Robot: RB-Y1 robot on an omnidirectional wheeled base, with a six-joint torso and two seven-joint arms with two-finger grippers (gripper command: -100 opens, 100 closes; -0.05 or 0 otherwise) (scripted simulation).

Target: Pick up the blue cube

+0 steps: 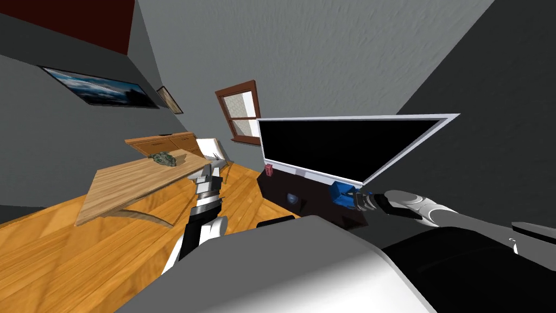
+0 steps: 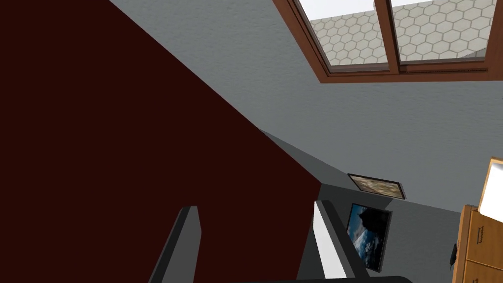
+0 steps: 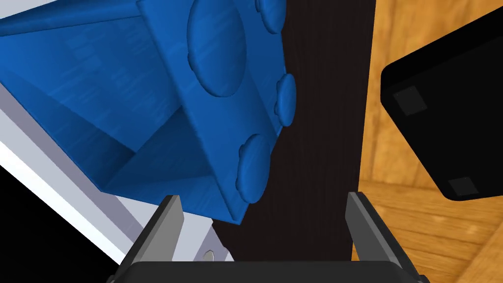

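Note:
The blue cube (image 1: pixel 341 193) rests on a dark TV stand (image 1: pixel 312 202), just below the lower edge of the TV. Close up, the blue cube (image 3: pixel 196 98) has round studs on one face and its near corner reaches in between my right fingers. My right gripper (image 3: pixel 263 218) is open, and neither finger (image 3: pixel 167 223) presses the cube. From the head camera, the right gripper (image 1: pixel 354 198) sits right at the cube's side. My left gripper (image 1: pixel 212 169) is raised over the floor beside the wooden table, and that same left gripper (image 2: pixel 255 233) is open and holds nothing.
A large TV (image 1: pixel 347 144) with a white frame stands on the stand. A small red object (image 1: pixel 268 169) sits at the stand's far end. A wooden table (image 1: pixel 130 185) carries a dark green lump (image 1: pixel 164 158). A black block (image 3: pixel 442 108) lies over the wood floor.

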